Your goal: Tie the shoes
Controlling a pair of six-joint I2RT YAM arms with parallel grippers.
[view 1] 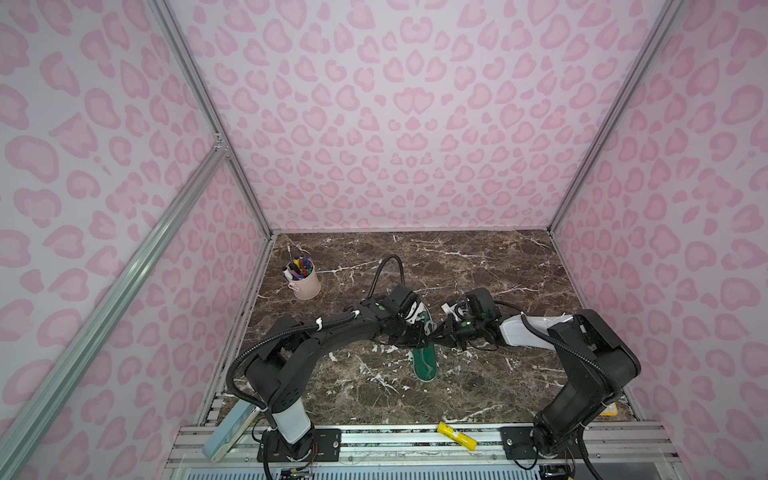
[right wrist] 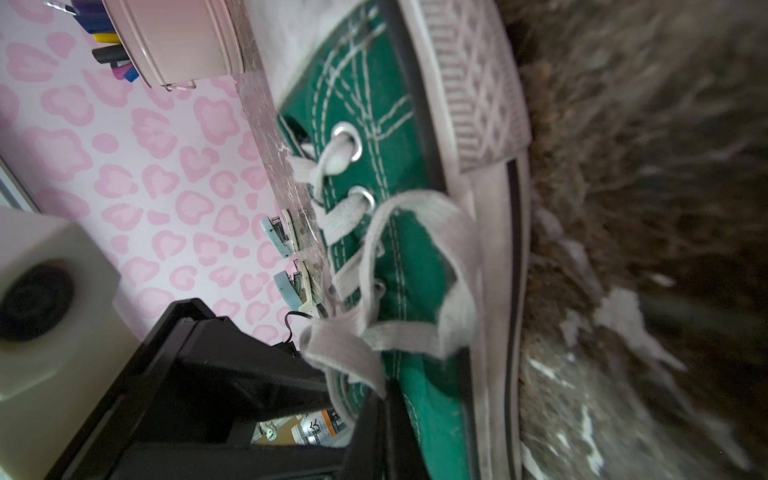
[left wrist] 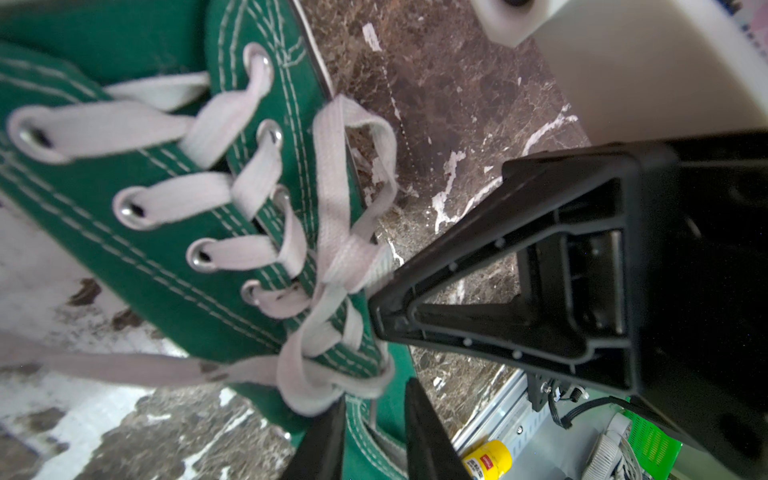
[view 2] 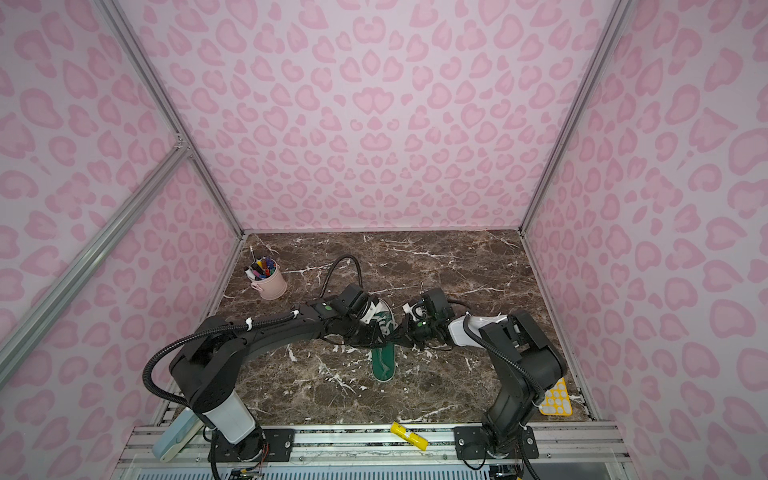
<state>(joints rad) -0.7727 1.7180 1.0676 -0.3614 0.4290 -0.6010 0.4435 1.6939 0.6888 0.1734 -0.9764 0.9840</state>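
Note:
The shoes are one green canvas sneaker [view 1: 426,363] [view 2: 383,362] lying mid-table, its heel toward the front edge. Off-white laces [left wrist: 332,199] cross the eyelets and bunch into a loose knot [left wrist: 307,382]. My left gripper [left wrist: 376,392] [view 1: 415,337] is at that knot with its jaws a small gap apart, and a lace strand over the shoe's green canvas shows between them. My right gripper [right wrist: 384,395] [view 1: 435,336] comes in from the other side, shut on a lace loop [right wrist: 415,266]. Its tip [left wrist: 376,307] shows in the left wrist view. In both top views the arms hide the lace area.
A pink cup of pens [view 1: 305,283] [view 2: 270,284] stands at the back left of the marble table [view 1: 478,270]. A yellow tube [view 1: 457,435] lies on the front rail, a light blue object [view 1: 228,432] at the front left, a yellow stencil [view 2: 557,399] at the front right.

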